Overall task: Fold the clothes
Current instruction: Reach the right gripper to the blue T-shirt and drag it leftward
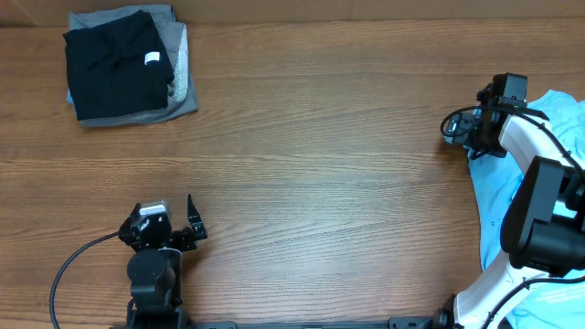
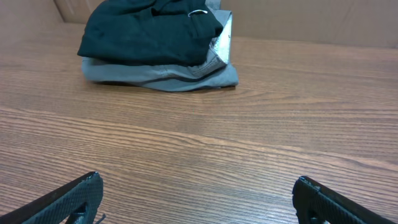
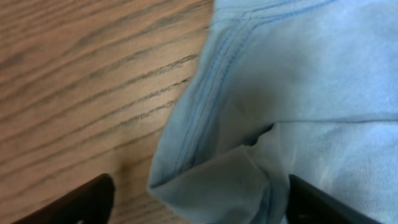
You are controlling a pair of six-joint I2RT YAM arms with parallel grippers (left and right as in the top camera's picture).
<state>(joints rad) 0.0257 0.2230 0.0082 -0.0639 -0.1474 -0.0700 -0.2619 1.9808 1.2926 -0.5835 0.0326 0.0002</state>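
1. Overhead view:
   - A folded black garment (image 1: 114,62) lies on top of a grey garment (image 1: 183,102) at the far-left corner of the table (image 1: 320,155).
   - A light-blue shirt (image 1: 492,206) lies crumpled along the table's right edge. Part of it is hidden under the right arm, and part runs out of frame.
   - The left gripper (image 1: 195,219) sits near the front-left, well apart from all the clothes. Its cable (image 1: 69,270) loops away to the left.
   - The right gripper (image 1: 457,126) is at the far-left edge of the shirt.

2. Left wrist view:
   - The stack lies far ahead on the wood. The black garment is on top, and the grey one shows below it and to its right.
   - A small white tag shows near the top of the black garment.
   - The two fingers (image 2: 68,199) stand in the lower corners, spread wide, with only bare table between them. The left gripper is released and holds nothing.

3. Right wrist view:
   - The shirt fills the right side, with a stitched seam running diagonally across it.
   - A folded corner of the shirt lies between the fingers (image 3: 81,202).
   - The fingers are spread wide, so this gripper is unclenched.
   - The picture is blurred, so it may or may not be touching the cloth; I cannot tell.
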